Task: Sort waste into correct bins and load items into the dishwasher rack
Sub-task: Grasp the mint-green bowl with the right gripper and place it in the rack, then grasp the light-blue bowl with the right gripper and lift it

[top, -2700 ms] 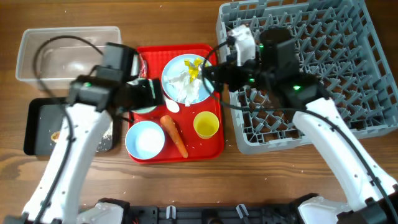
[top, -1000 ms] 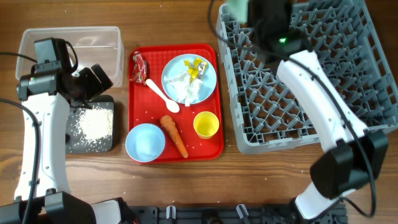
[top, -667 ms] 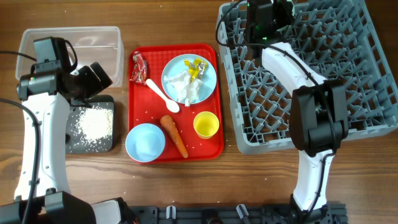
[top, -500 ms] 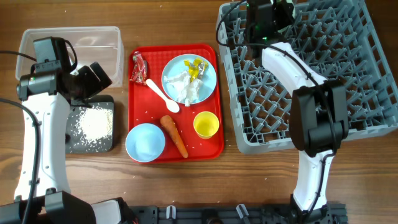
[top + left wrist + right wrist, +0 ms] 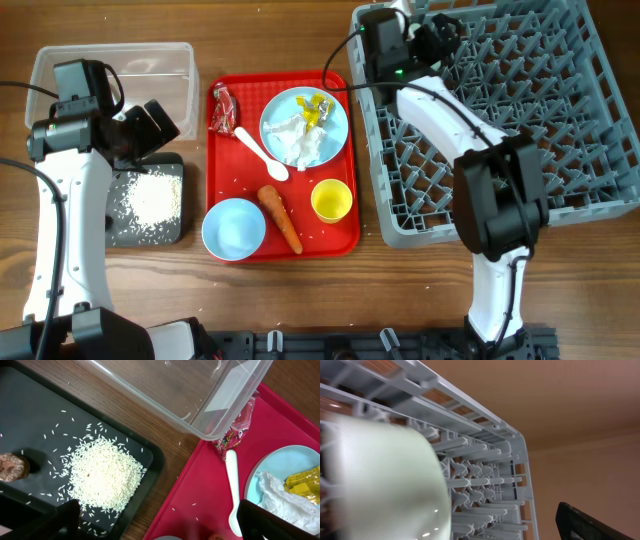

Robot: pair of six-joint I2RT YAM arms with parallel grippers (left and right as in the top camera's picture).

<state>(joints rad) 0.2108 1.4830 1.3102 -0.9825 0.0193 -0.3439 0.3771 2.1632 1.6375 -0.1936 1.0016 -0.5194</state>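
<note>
- Spoon [image 5: 258, 151] lies diagonally on the red tray [image 5: 340, 240], scoop end toward the carrot [image 5: 281, 218].
- Left gripper [image 5: 160, 519] gapes wide, empty.
- Right gripper [image 5: 440, 32]: open, empty.

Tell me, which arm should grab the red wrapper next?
Left. Its jaws stand open close to the red wrapper and clear tub. The right arm is far off over the rack, a pale bowl by its jaws.

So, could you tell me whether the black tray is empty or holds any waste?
Not empty: the black tray holds a pile of white rice grains and a small brown lump beside it.
</note>
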